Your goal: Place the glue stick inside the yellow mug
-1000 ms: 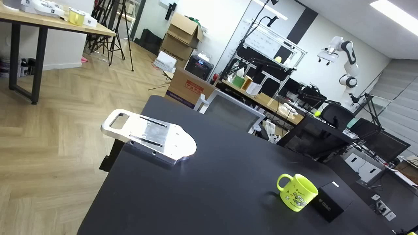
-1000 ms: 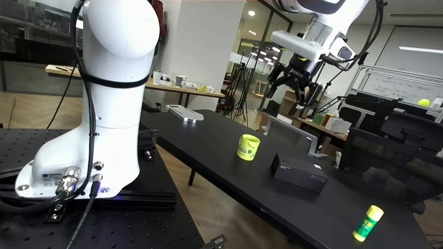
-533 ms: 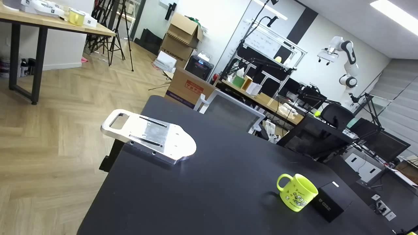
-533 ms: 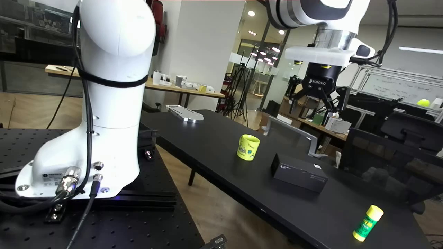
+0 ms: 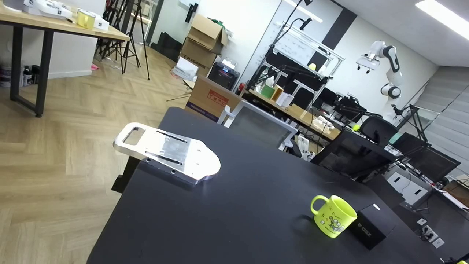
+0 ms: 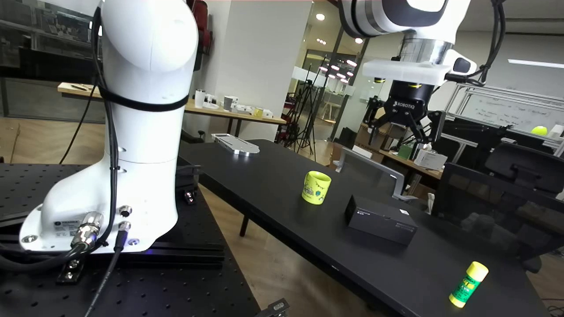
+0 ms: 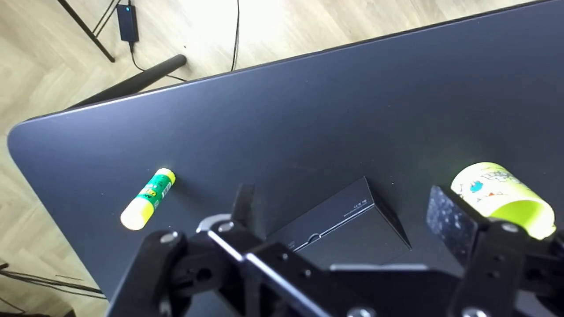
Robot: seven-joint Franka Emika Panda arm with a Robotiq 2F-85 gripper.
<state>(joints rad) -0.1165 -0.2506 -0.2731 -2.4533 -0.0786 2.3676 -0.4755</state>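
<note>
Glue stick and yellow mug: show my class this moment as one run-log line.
end effector: open, holding nothing, above table | glue stick: standing on table, not yet placed | yellow mug: upright on table

A white rectangular ceiling light (image 5: 447, 17) glares in an exterior view; the lime-yellow cylindrical mug (image 5: 334, 217) casts a soft shadow. The wrist view bleaches the pale wooden floor (image 7: 264, 26) and softens the black fingers (image 7: 243, 205).

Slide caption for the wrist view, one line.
Wrist view: past the open gripper, glue stick at frame left, yellow mug at frame right, dark box between them.
</note>
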